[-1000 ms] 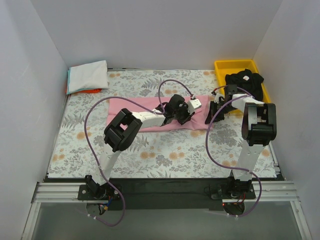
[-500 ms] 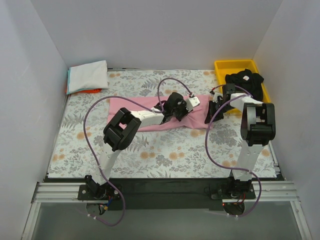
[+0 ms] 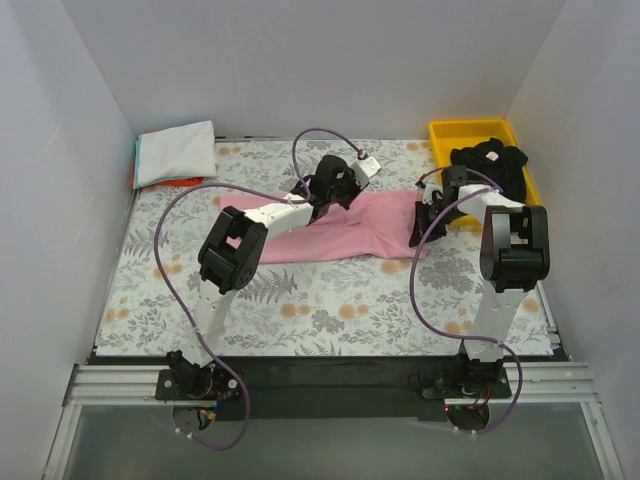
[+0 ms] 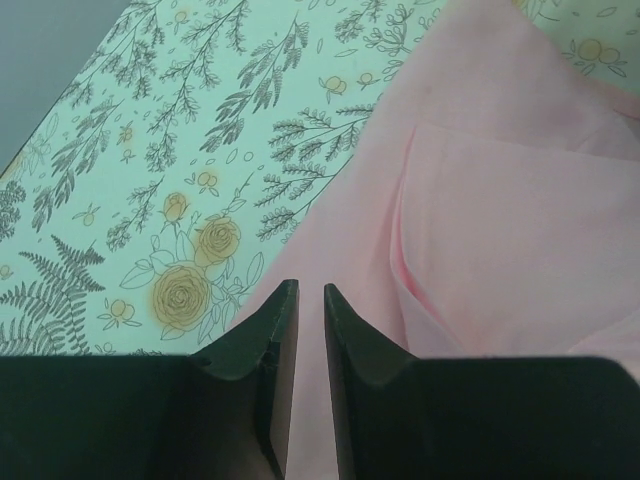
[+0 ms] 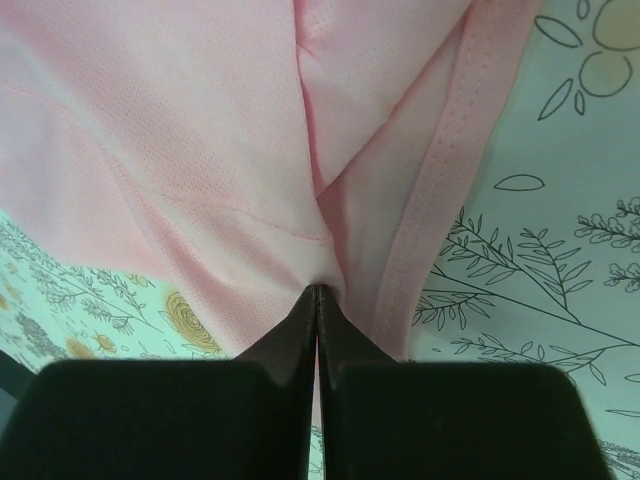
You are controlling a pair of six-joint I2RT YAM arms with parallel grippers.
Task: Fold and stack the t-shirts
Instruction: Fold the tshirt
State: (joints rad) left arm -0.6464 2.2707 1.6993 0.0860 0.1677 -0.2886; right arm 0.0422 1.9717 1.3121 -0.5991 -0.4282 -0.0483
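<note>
Top external view gives you the pink shirt [image 3: 350, 228] lying spread across the middle of the floral worktop [image 3: 330, 300], with a black shirt [image 3: 490, 163] heaped in the yellow tray [image 3: 470, 130] at the far right and a folded stack [image 3: 178, 150], white on top, in the far left corner. Your right jaws are pressed together and clamped on a gathered fold at the pink shirt's right end. Your left jaws sit at its far edge with only a narrow slit between them, and you cannot tell whether any cloth is caught there.
</note>
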